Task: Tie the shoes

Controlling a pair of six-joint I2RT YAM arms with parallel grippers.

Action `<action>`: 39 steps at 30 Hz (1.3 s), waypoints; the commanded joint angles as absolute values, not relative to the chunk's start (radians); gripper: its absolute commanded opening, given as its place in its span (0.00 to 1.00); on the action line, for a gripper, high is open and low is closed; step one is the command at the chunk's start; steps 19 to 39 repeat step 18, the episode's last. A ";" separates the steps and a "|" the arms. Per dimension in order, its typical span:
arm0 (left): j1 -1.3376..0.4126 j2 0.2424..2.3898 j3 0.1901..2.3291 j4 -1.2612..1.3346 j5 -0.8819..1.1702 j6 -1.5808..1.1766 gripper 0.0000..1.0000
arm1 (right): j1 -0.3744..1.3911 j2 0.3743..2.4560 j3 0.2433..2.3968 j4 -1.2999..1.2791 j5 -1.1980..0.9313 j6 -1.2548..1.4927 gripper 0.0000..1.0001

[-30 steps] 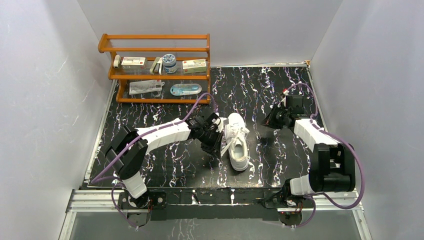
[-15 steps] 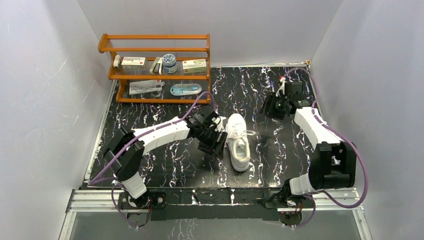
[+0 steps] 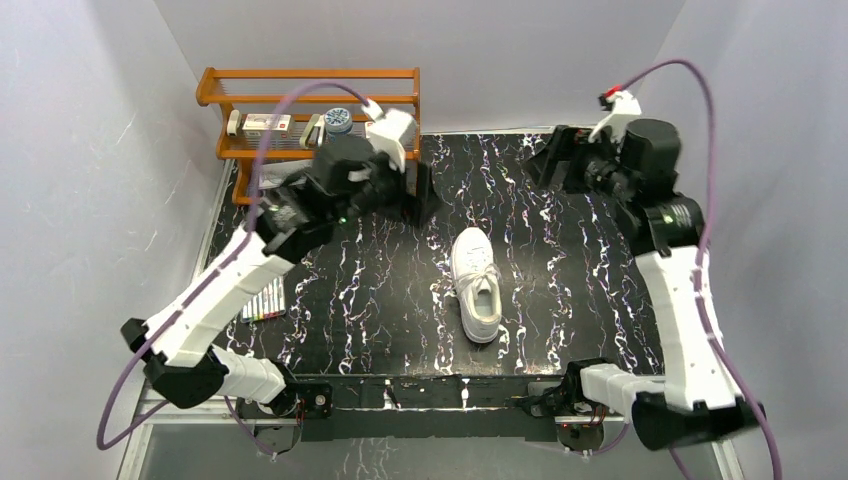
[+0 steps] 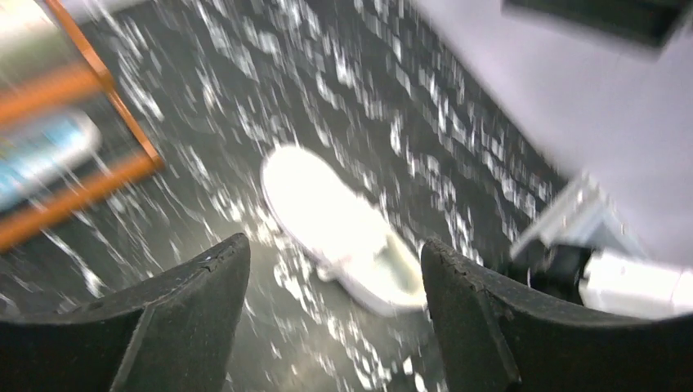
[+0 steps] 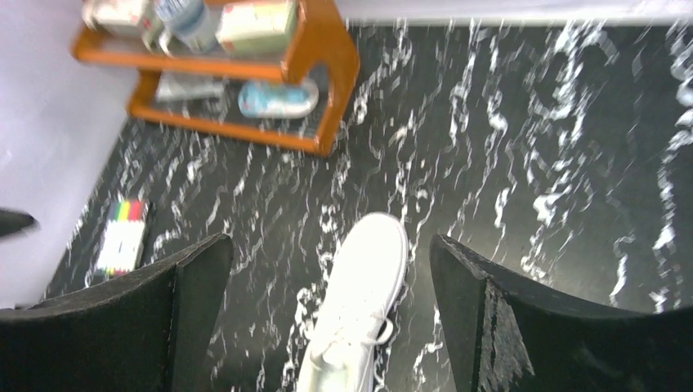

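Observation:
The white shoe [image 3: 475,285] lies alone on the black marbled table, toe toward the back wall. A lace loop sticks out to its right. My left gripper [image 3: 418,196] hangs high in front of the shelf, open and empty. In its blurred wrist view the shoe [image 4: 339,233] sits far below the left gripper [image 4: 333,245]. My right gripper [image 3: 557,158] is raised at the back right, open and empty. Its wrist view looks down on the shoe [image 5: 359,302], well under the right gripper [image 5: 331,241]. Neither gripper touches the shoe.
An orange wooden shelf [image 3: 310,140] with boxes and bottles stands at the back left, also seen as shelf [image 5: 310,73]. A pack of coloured markers [image 3: 262,300] lies on the table's left side. White walls close in three sides.
Both arms have lifted up and back, away from the shoe. The left gripper left the shoe's side and both grippers opened wide. The shoe stays where it was.

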State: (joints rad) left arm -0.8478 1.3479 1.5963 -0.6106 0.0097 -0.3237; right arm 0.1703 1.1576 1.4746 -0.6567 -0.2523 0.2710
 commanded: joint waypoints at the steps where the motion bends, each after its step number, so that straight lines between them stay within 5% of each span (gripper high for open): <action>1: -0.848 1.324 1.846 -0.632 -0.223 -0.143 0.75 | 0.167 1.029 1.552 -0.586 -0.111 0.294 0.98; 7: -0.847 1.302 2.021 -0.560 -0.381 -0.037 0.79 | 0.167 0.968 1.690 -0.589 0.037 0.237 0.99; 39: -0.847 1.244 1.990 -0.506 -0.449 0.030 0.82 | 0.167 0.995 1.750 -0.668 0.086 0.253 0.98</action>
